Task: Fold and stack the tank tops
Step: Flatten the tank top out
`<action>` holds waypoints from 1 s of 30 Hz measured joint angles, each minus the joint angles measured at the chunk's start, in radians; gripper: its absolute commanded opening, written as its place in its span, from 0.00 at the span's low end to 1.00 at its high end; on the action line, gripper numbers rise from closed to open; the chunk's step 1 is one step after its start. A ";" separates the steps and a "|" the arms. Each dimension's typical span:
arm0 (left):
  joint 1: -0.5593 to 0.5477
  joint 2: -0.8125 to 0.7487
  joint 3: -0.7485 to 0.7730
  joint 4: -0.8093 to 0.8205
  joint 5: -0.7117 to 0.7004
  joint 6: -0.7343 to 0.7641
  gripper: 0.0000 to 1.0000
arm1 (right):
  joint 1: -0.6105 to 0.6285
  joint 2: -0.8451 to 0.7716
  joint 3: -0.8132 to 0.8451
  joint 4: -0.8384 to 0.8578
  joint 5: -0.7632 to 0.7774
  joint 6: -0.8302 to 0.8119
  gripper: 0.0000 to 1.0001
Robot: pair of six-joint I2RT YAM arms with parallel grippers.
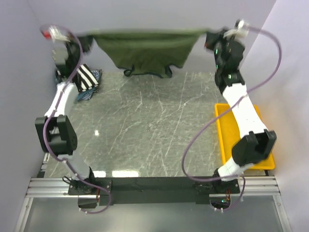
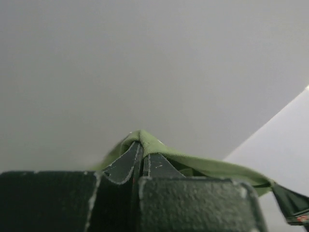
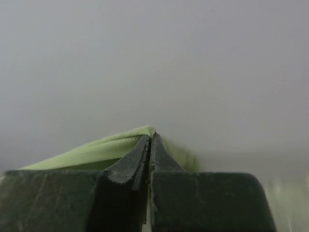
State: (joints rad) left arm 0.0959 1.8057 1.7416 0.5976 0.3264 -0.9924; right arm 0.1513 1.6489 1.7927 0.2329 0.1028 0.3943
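I'm holding olive tank top (image 1: 142, 50) stretched wide, high over worktop (image 1: 145, 130) far edge, hem drooping. Left claw (image 2: 141, 150) and right claw (image 3: 150, 140) each pinching a corner. Judging: no fold begun, nothing stacked. Striped + blue tops (image 1: 88, 79) lying heaped far-left. Wrist cams showing pinches only; top cam showing the spread.

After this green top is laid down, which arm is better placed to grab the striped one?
Left, likely: the striped tank top lies heaped beside the left arm; the right gripper is across the table. Both grippers pinch the olive green tank top.
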 measured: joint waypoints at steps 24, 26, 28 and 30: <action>-0.212 -0.926 -1.258 -0.817 -0.159 -0.044 0.01 | 0.023 -0.570 -1.205 -0.610 -0.200 0.288 0.00; -0.212 -0.923 -1.258 -0.888 -0.161 -0.038 0.01 | 0.023 -0.576 -1.214 -0.653 -0.202 0.288 0.00; -0.212 -0.915 -1.258 -0.948 -0.163 -0.031 0.01 | 0.023 -0.578 -1.222 -0.677 -0.203 0.288 0.00; -0.212 -0.902 -1.258 -1.001 -0.163 -0.018 0.01 | 0.023 -0.581 -1.226 -0.713 -0.201 0.285 0.00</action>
State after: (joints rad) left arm -0.1165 0.9039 0.4831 -0.4038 0.1631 -1.0107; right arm 0.1745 1.0683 0.5663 -0.4801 -0.0978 0.6796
